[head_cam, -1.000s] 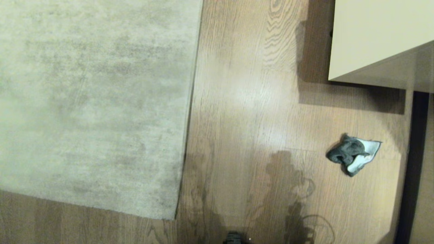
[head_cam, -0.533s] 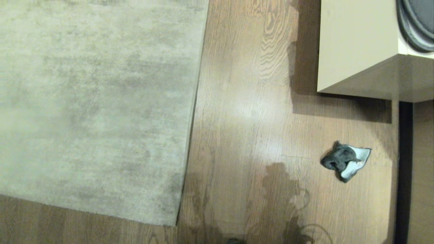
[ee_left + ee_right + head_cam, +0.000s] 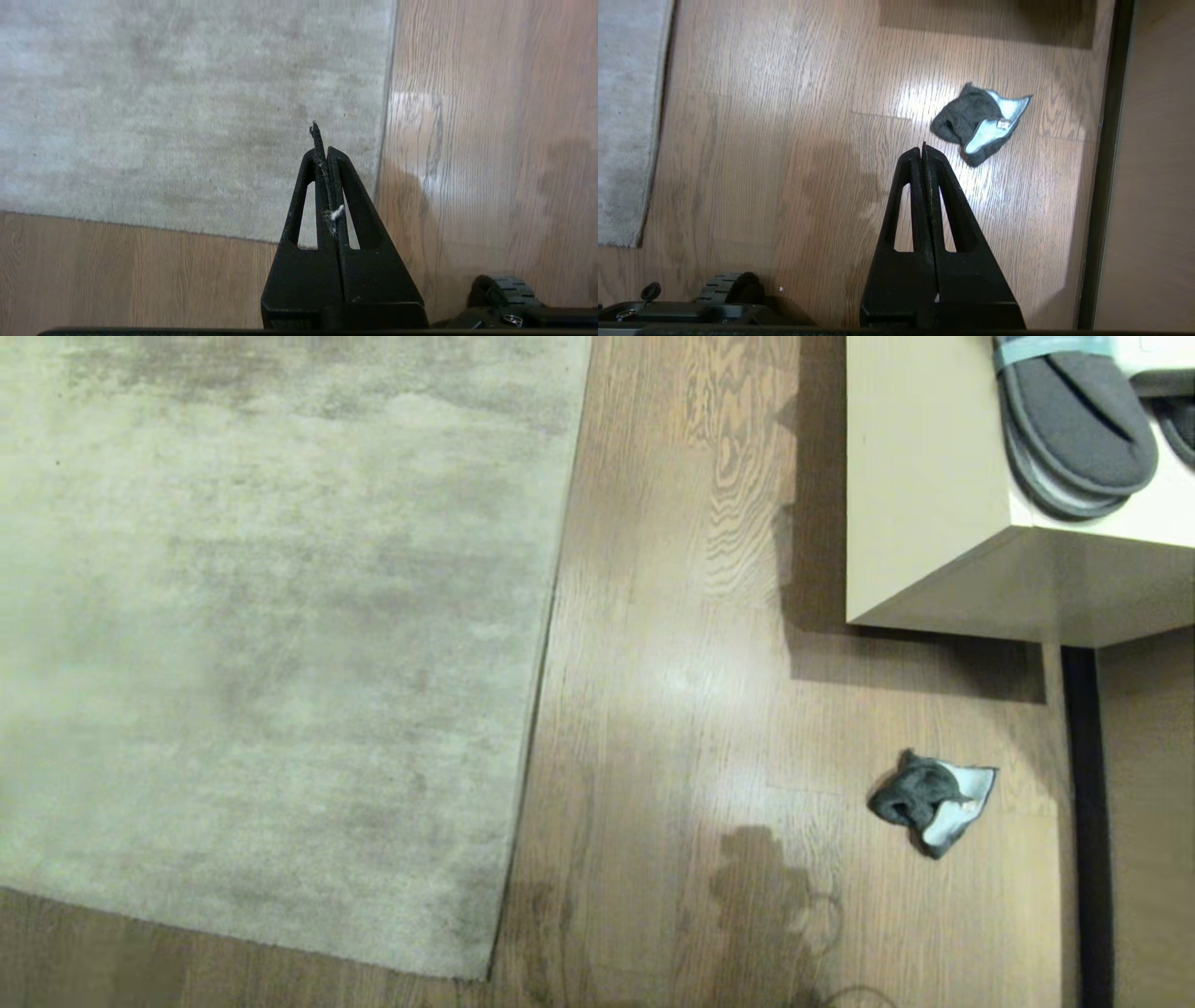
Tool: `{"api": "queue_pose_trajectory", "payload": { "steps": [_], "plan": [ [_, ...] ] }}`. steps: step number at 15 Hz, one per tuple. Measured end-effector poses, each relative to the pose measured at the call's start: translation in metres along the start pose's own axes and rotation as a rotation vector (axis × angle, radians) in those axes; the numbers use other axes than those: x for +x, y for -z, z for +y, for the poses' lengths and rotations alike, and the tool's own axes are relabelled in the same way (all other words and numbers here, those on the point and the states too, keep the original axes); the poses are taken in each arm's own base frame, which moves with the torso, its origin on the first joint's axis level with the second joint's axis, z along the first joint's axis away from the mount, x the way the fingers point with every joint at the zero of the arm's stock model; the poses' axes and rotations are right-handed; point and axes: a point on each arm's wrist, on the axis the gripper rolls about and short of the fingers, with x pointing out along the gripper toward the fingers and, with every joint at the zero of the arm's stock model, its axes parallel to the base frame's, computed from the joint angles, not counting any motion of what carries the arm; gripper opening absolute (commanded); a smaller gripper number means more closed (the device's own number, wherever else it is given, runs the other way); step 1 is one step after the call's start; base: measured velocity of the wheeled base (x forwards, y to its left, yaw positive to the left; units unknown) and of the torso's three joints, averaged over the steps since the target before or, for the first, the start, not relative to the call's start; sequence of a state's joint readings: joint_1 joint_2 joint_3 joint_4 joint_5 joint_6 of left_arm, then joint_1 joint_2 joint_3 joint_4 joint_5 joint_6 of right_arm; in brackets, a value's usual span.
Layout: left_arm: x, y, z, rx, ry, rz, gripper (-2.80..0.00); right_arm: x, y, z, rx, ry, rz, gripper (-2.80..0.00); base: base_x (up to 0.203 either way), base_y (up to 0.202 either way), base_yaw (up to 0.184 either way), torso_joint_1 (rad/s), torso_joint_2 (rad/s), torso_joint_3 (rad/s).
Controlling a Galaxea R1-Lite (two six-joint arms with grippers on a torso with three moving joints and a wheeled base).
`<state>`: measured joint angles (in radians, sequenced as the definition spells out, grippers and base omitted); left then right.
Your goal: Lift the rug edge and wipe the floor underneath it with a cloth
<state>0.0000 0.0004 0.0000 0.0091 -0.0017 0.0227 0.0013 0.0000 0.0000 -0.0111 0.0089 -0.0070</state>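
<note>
Slippers (image 3: 1074,429) atop cabinet (image 3: 920,485) overhead; only wrist views: both jaws shut, empty, above floor (image 3: 784,140).

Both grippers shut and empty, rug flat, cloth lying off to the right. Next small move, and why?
Probably open the right gripper and lower it onto the cloth. The cloth lies loose on the floor, apart from the rug edge, which lies flat. The left gripper is shut above the rug corner, holding nothing, so wiping needs the cloth first.

Likely home: rug (image 3: 261,644), slippers (image 3: 1074,429).
</note>
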Motion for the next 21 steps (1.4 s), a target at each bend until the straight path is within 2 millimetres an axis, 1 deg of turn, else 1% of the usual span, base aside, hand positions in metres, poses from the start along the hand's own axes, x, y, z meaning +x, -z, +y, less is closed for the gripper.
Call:
{"api": "queue_pose_trajectory", "payload": {
  "steps": [21],
  "plan": [
    [0.0000, 0.0000, 0.0000, 0.001, 0.000, 0.000, -2.80, 0.0000, 0.0000, 0.0000, -0.001, 0.000, 0.000, -2.80, 0.000, 0.000, 0.000, 0.001, 0.00, 0.202]
  ]
}}
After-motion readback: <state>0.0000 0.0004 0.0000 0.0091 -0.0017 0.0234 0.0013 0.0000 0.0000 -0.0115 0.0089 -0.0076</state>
